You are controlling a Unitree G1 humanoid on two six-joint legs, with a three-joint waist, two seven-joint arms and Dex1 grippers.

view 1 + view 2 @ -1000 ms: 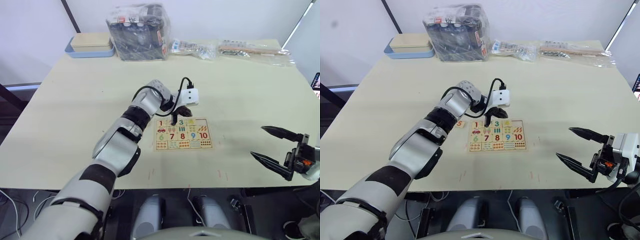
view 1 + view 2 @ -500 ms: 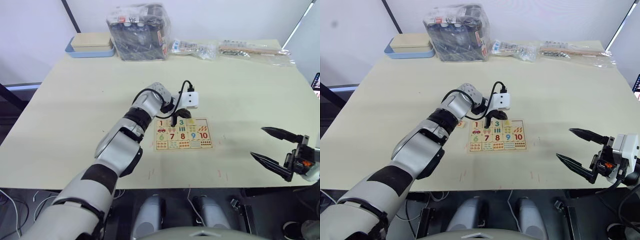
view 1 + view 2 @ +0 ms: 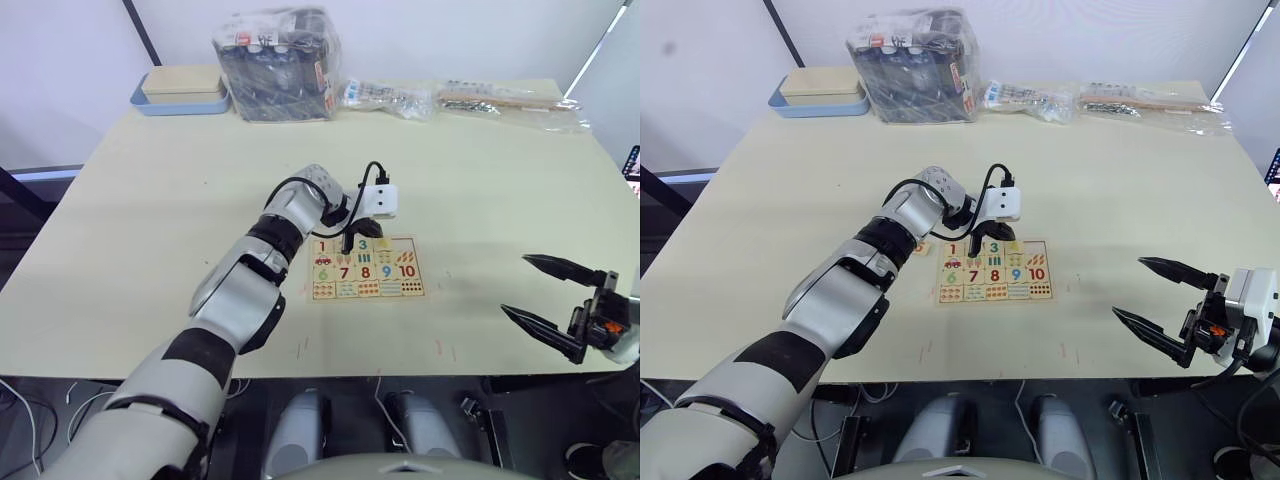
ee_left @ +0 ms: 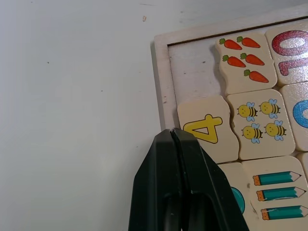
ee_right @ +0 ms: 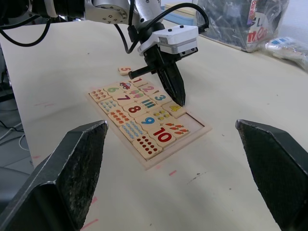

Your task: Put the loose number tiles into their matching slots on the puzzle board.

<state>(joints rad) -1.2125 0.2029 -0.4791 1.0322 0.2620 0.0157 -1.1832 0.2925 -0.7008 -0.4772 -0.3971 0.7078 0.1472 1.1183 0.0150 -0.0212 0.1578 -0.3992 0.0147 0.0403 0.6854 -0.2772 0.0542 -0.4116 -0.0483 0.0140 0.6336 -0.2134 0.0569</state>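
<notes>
The puzzle board point(image 5: 198, 129) lies mid-table with tiles 1, 2 and 3 and the 6-10 row seated. My left gripper point(image 5: 182, 102) is shut with nothing between its fingers. Its tips point(image 4: 172, 132) press on the outer edge of the yellow 4 tile point(image 4: 208, 129), which sits in the top row beside the bees picture. Beside it, the slot point(image 4: 192, 70) by the carrots picture is bare. The 5 tile point(image 5: 124, 70) lies loose on the table off the board's left end. My right gripper point(image 3: 513, 283) hangs open over the table's front right edge.
At the table's far edge are a blue-rimmed tray point(image 3: 178, 92), a plastic-wrapped pack point(image 3: 277, 62) and two clear bags point(image 3: 400, 97) point(image 3: 510, 97). Bare tabletop lies between the board and my right gripper.
The left forearm has shifted very slightly over the board's top row. The right gripper has not moved.
</notes>
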